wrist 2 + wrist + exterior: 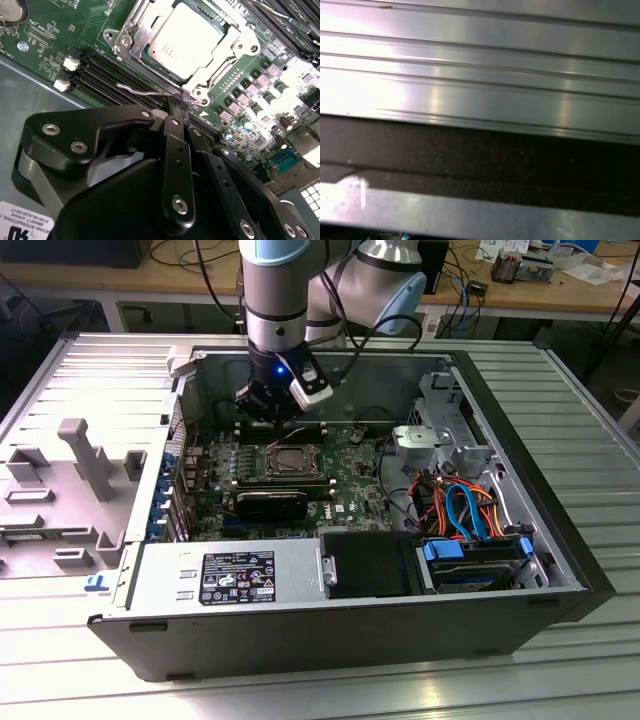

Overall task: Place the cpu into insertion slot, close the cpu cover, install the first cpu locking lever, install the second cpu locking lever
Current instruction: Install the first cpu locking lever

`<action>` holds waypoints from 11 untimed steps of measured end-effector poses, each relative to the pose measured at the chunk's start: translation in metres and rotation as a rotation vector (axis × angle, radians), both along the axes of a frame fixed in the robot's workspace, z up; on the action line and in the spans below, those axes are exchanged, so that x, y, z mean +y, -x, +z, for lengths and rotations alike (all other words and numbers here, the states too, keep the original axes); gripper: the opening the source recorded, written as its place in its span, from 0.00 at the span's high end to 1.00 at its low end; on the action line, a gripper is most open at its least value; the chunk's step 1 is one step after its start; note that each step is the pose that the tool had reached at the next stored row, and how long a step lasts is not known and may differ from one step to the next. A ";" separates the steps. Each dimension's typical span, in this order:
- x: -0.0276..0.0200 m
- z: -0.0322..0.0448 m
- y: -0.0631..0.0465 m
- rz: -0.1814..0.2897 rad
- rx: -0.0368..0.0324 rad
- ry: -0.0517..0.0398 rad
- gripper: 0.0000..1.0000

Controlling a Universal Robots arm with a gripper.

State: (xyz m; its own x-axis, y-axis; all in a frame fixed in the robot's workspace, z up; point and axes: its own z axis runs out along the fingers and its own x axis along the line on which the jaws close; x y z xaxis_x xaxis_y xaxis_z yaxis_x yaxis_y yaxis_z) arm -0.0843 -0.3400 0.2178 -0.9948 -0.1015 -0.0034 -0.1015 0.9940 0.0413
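Observation:
The cpu (186,36) lies flat in the insertion slot (291,461) on the green motherboard (355,475), its silver-grey top showing. The cpu cover (141,41) lies down around it, framing the chip through its window. A thin wire locking lever (137,90) slants out from the socket's corner over the memory slots. My gripper (173,104) is shut, its black fingers (176,145) pressed together with their tips at this lever; I cannot tell whether they pinch it. In the exterior view the gripper (275,408) hangs inside the open computer case just behind the socket.
Long black memory slots (107,72) lie between gripper and socket. A power supply (230,575) fills the case's front, with a drive bay (475,562) and coloured cables (462,505) at the exterior view's right. A grey plastic duct (70,480) lies outside the case. Ribbed metal (480,75) shows in the first wrist view.

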 end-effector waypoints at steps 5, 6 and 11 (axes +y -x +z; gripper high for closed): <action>-0.0005 -0.0028 -0.004 0.000 0.0000 0.0001 0.89; -0.0006 -0.0035 -0.006 0.000 0.0000 0.0001 0.89; -0.0006 -0.0062 -0.011 0.000 -0.0001 0.0000 0.89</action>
State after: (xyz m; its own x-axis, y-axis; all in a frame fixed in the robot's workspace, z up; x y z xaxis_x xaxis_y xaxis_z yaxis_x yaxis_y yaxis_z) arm -0.0736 -0.3406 0.2117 -0.9948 -0.1013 -0.0035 -0.1014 0.9940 0.0414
